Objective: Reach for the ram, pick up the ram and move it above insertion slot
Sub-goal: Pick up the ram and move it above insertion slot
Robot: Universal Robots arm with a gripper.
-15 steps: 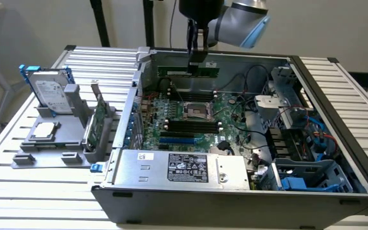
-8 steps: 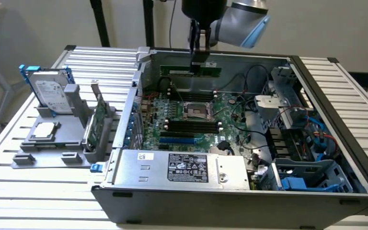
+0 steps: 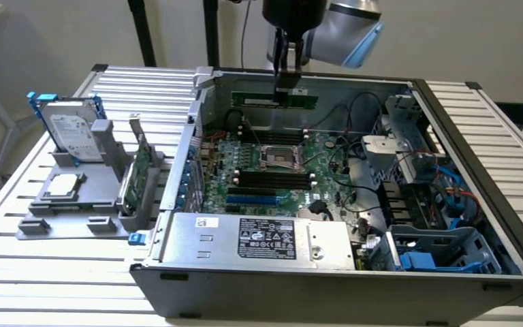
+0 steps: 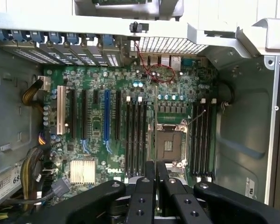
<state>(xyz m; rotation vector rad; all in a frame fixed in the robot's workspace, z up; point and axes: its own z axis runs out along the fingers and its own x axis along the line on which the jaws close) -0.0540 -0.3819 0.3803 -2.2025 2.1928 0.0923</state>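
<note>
An open computer case (image 3: pixel 479 204) is seen lying on its side on a slatted metal table (image 3: pixel 52 272), its interior facing up. In the exterior view, the arm (image 3: pixel 334 24) is lowered from above near the case's far wall, and the gripper (image 3: pixel 288 83) is held just over the far edge of the motherboard (image 3: pixel 280 170). The jaws are pressed almost together, pinching the ram (image 3: pixel 274 100), a narrow green stick that is held level and edge-down, extending to both sides of the gripper. The ram is kept in the air above the board, close to the case's far wall and apart from the parts beneath it. In the wrist view, the black fingers (image 4: pixel 150 186) are seen nearly shut, looking straight down on the board. Below them, the socket (image 4: pixel 169 147) is flanked by two banks of long dark slots (image 4: pixel 136 135), one on each side. Open room is left above the board's middle, while tighter edges are formed by the case walls, the power supply (image 3: pixel 261 238) at the near side, and the cable-filled drive bay (image 3: pixel 425 184) at the exterior view's right. On the table at the exterior view's left, a grey holder (image 3: pixel 71 204) is seen carrying a hard drive (image 3: pixel 69 133) with blue rails and an upright green card (image 3: pixel 139 177).
</note>
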